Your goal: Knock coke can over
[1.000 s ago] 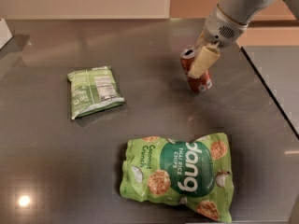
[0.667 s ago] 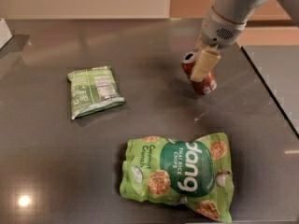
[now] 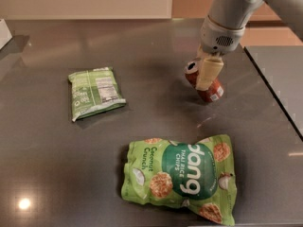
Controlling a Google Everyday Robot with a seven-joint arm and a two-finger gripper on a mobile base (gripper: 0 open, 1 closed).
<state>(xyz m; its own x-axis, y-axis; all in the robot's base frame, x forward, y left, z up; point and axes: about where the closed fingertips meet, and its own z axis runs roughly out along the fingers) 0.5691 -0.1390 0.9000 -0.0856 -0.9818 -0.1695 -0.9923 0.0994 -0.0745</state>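
Observation:
The coke can (image 3: 214, 91) is small and red with a silver top, at the right of the dark grey table (image 3: 156, 56). It leans strongly, its top pointing up and to the left and its base down to the right. My gripper (image 3: 207, 75) comes down from the grey arm (image 3: 227, 18) at the upper right and lies across the can's upper side, touching it and hiding its middle.
A small green snack bag (image 3: 94, 92) lies flat at the left. A large green chips bag (image 3: 182, 176) lies at the front centre, just below the can. The table's right edge (image 3: 274, 98) runs close beside the can. A white object (image 3: 4, 32) stands at the far left.
The can has tipped from a slight lean to a strong lean, its base swinging right. My gripper has stayed against it, shifting slightly left and down.

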